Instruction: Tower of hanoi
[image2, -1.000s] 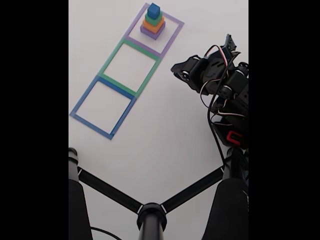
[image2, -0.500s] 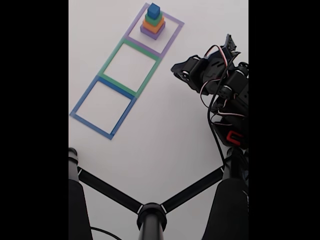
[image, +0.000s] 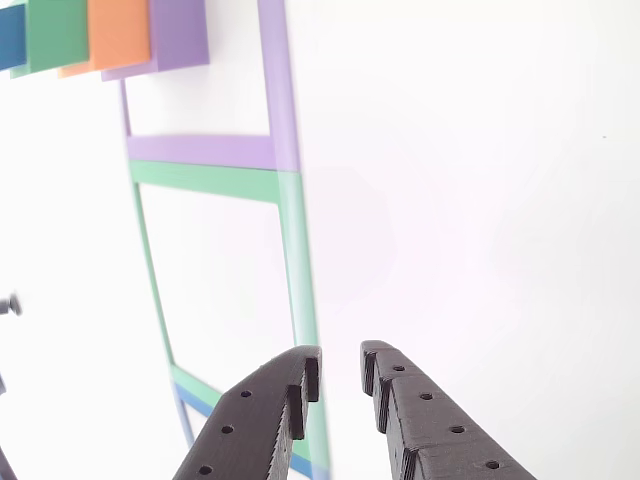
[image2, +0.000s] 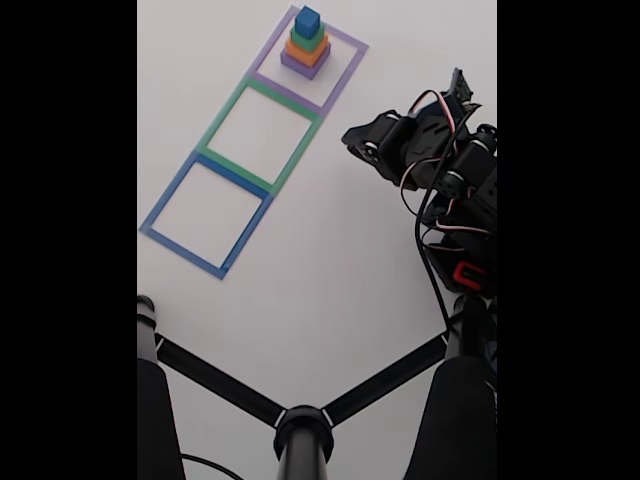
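The fixed view shows the whole tower of hanoi (image2: 306, 44) stacked inside the purple taped square (image2: 345, 65): purple base, orange, green, blue on top. The other view shows the end effector (image: 340, 372) close up, its two fingers slightly apart and empty, above the green taped square (image: 297, 255); the purple square (image2: 205, 215) lies beyond. Black stand legs (image2: 300, 420), apparently a camera mount, cross the white worktop (image2: 330, 290).

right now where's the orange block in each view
Other view: orange block at the top left edge, between green and purple blocks.
Fixed view: orange block in the stack at top centre.
Shared landmark: the purple outline around the stack.
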